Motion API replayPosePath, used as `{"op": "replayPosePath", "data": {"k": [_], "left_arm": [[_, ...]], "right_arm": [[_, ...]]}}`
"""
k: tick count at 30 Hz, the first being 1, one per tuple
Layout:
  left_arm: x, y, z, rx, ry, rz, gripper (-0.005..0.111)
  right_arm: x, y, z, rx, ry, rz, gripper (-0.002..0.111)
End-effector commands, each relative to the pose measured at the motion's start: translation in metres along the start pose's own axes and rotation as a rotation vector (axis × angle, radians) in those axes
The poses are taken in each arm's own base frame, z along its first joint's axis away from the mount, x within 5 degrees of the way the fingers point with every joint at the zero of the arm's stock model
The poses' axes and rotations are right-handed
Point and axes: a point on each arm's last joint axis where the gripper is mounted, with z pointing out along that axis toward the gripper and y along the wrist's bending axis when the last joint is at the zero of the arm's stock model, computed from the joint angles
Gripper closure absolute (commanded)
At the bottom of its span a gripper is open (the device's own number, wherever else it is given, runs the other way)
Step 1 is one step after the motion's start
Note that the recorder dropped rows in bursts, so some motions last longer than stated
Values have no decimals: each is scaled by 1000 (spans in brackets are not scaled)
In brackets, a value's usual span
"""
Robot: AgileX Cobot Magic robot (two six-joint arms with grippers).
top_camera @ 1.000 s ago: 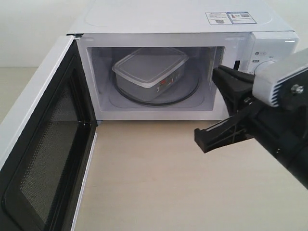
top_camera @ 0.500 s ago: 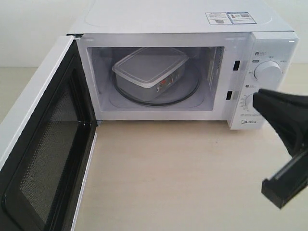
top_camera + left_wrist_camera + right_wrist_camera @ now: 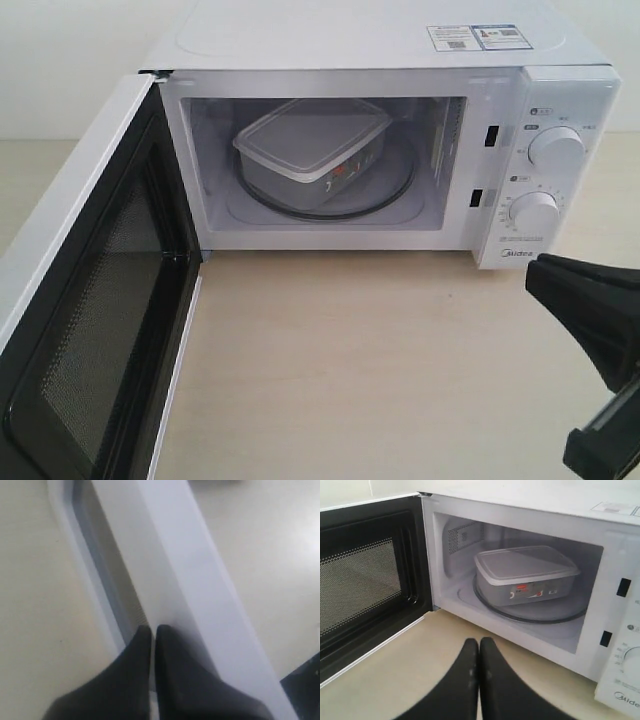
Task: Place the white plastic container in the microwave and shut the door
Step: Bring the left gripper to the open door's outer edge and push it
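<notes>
The white plastic container (image 3: 312, 135) (image 3: 525, 565) sits inside the microwave (image 3: 350, 40) on the glass turntable (image 3: 390, 195), lid on. The door (image 3: 70, 220) (image 3: 365, 580) stands wide open to the left. My right gripper (image 3: 535, 272) (image 3: 479, 641) is shut and empty, well above the table in front of the control panel, clear of the opening. My left gripper (image 3: 152, 629) is shut, its tips at the door's outer face between the dark window (image 3: 100, 550) and the white bar handle (image 3: 200, 580). The exterior view does not show it.
Two round dials (image 3: 556, 150) (image 3: 533, 211) are on the microwave's right panel. The beige table (image 3: 350, 360) stretches in front of the oven. The open door takes up the left side.
My right gripper has drawn back from the microwave's opening, down and to the right, toward the lower right corner. The container and the door have not moved.
</notes>
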Motion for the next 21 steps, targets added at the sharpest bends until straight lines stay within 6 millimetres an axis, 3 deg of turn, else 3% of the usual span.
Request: {"op": "replayPosePath", "data": {"k": [1, 6, 15, 21], "left_arm": [[-6, -6, 1, 74, -35, 21, 102], [-7, -6, 1, 82, -47, 31, 102], [-18, -6, 17, 183, -45, 22, 102], [-26, -1, 29, 213, -52, 37, 102]], "right_arm": [[3, 4, -1, -52, 27, 8, 109], [-3, 6, -1, -63, 17, 43, 109], [-54, 8, -1, -89, -121, 68, 109], [-58, 10, -1, -107, -129, 49, 109]]}}
